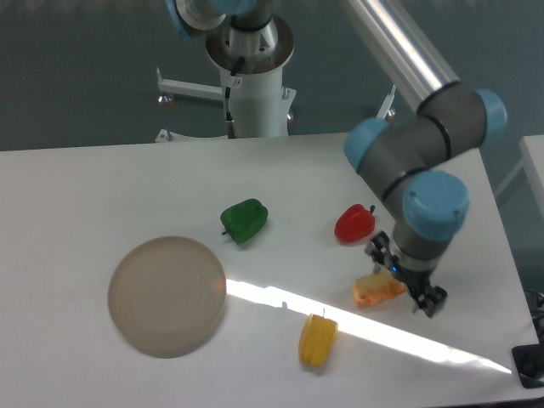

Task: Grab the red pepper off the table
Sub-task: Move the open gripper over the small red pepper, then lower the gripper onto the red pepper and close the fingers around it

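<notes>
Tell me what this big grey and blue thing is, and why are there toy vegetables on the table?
It is a robot arm, seen from one camera looking down at the white table. At its end is a tool with two fingers for grabbing; it is open. It hangs well above the table, over an orange-yellow lump and does not seem to hold anything. Its job is picking up the red pepper, which lies just beside it. Also there: a green pepper, a yellow pepper and a round beige plate.

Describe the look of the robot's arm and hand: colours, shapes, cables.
The arm is built of shiny silver tubes and dark grey rounded joints with light-blue caps. The hand is small and black. A thin black cable runs down the white base column.
</notes>
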